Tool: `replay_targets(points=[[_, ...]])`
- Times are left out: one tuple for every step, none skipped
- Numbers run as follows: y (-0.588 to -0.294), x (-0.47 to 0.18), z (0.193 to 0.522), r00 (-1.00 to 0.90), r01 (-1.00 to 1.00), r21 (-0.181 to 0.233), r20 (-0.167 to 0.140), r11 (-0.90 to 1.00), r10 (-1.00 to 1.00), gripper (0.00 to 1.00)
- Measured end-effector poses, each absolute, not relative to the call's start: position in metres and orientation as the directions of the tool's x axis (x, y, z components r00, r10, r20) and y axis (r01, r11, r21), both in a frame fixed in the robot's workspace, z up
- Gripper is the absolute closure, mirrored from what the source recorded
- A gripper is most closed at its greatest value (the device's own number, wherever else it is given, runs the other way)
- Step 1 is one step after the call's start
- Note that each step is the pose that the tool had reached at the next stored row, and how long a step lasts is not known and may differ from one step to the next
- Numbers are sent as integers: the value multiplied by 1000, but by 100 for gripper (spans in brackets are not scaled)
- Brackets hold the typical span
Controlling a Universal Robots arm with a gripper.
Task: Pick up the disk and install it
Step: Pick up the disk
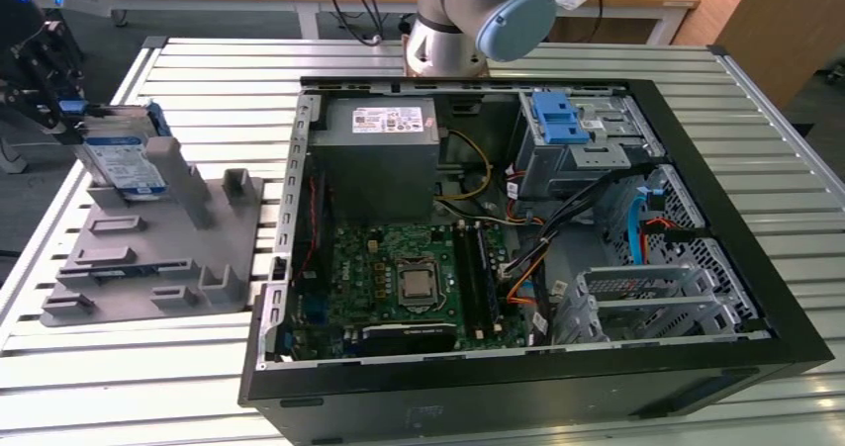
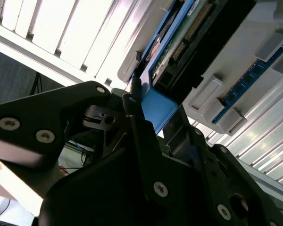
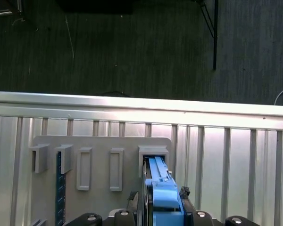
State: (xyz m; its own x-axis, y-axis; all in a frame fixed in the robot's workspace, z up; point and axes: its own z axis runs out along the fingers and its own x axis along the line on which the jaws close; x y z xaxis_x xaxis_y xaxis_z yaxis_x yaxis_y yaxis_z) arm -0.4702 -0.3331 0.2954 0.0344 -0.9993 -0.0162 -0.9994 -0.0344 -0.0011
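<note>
The gripper [image 3: 163, 203] was closed on the blue end of the disk [image 3: 157, 173], which stood upright in the grey holder [image 3: 100, 157].

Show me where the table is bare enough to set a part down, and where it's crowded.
Bare slats of the table lie beside the grey holder at the exterior view's lower left, and between that holder and the arm's base. The disk fills the holder's far slot; the open computer case is packed with boards and cables.
</note>
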Motion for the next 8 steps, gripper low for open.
replay_targets(points=[[-333,-470,294,34,-999,-1,-16,-34,-999,55],[-333,-470,292,34,-999,-2,-16,-34,-999,55],[-333,-470,291,34,-999,-2,-16,-34,-999,55],[-333,-470,291,34,-999,-1,-16,-34,-999,55],[-333,-470,290,34,-999,-1,-16,-34,-999,55],[-333,-470,291,34,-999,-1,-16,-34,-999,55],[-333,-470,290,34,-999,-1,-16,-34,-999,55],[-333,-470,290,34,-999,-1,-16,-34,-999,57]])
